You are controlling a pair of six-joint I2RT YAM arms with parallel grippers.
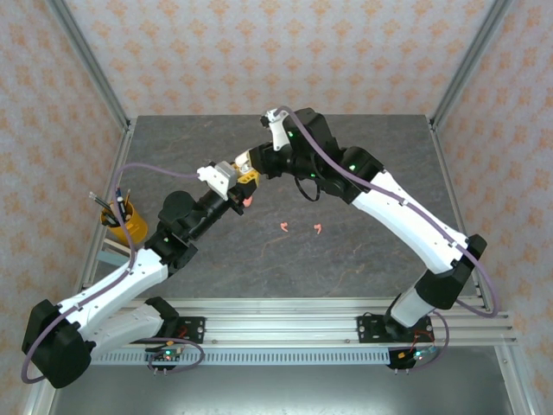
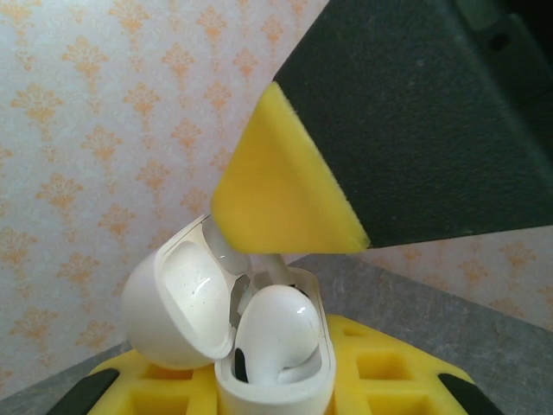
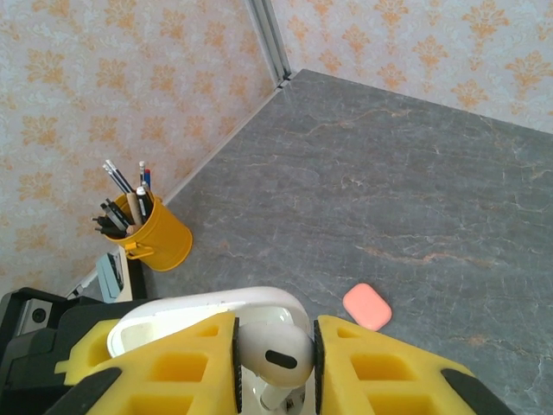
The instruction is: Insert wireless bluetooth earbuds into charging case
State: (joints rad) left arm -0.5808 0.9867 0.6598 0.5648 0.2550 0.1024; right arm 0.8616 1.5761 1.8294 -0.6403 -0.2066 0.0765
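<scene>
From above, two coral-pink earbuds lay loose on the bench, near a pink case.

At the left wrist, the left fingers were closed around the open white case. A white earbud sat in its mouth.

At the right wrist, the right fingers pinched the white earbud just above the white case, well apart from a yellow pen cup.

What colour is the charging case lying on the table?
The case is coral pink; the right wrist view shows it best.
</scene>
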